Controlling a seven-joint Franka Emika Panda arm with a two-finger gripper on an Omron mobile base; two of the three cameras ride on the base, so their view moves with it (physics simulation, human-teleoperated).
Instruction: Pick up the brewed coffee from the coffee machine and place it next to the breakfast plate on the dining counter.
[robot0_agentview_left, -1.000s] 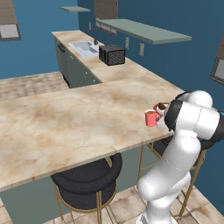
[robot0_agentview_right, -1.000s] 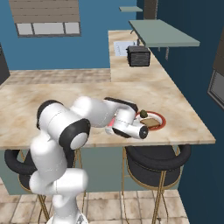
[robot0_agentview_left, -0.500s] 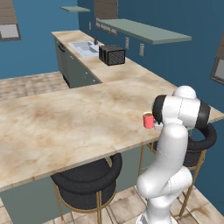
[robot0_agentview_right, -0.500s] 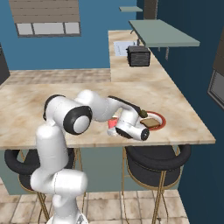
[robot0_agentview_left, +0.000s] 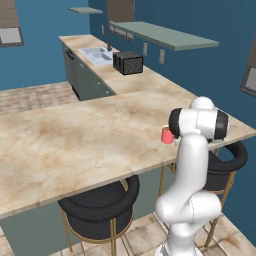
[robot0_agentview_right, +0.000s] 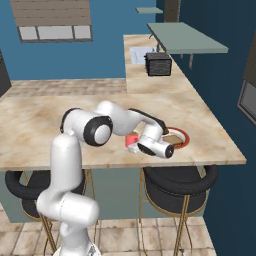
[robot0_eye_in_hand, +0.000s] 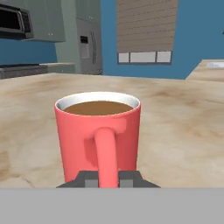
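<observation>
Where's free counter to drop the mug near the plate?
Bare dining counter stretches wide on the side of the mug away from the breakfast plate, back toward the toaster too. It is crowded right at the plate: the end effector, shut on the mug handle, and the forearm sit there, close to the front edge.

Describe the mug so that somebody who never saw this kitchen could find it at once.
Find the long beige counter with black stools under its edge. Near its right end, beside a red-rimmed plate, stands the mug. It is small and red, full of brown coffee, and the gripper is shut on its handle; the plate next to it is flat and holds food.
</observation>
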